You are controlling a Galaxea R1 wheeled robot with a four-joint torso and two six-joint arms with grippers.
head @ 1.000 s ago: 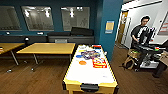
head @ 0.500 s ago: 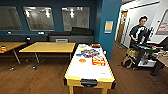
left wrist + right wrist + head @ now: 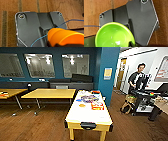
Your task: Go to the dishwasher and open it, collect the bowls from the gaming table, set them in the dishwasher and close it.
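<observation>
From the head view, you are looking at the gaming table [image 3: 88,112], the long worktop with a white top and yellow sides, right in front of you. On its far half are colourful printed graphics [image 3: 92,100], and one small orange printed spot sits beside them. The other small things there are too blurry to count. Behind it, to the left, you can see two plain yellow tables [image 3: 48,93]. One person [image 3: 138,80] stands on the right next to a dark cart [image 3: 146,98]. A blue pillar [image 3: 108,72] rises behind the gaming table. The floor [image 3: 40,124] is brown wood.

In the left wrist view, you see one orange bowl [image 3: 65,36] up close, held edge-on in the left gripper in front of the dark robot plate. A thin blue cable [image 3: 50,33] runs by it.

In the right wrist view, you see one green bowl [image 3: 114,35], open side facing the camera. A dark finger [image 3: 132,44] touches its rim, so the right gripper looks like it is pinching the green bowl. Brown wood floor lies below.
</observation>
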